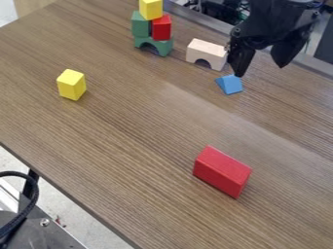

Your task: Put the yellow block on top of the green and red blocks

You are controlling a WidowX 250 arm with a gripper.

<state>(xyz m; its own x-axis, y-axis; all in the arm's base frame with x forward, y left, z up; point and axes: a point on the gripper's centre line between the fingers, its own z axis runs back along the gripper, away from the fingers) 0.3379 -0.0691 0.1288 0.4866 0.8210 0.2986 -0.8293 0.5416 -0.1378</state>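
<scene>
- The upper yellow block is clipped by the top edge, and it covers parts of the green block and small red block under it.
- Those two hide most of the green arch's top.
- The gripper is cut off above, its arm with it.
- Dark clutter beyond the table (cables, perhaps) is too blurred to name.
- The left edge cuts the black cable.
</scene>
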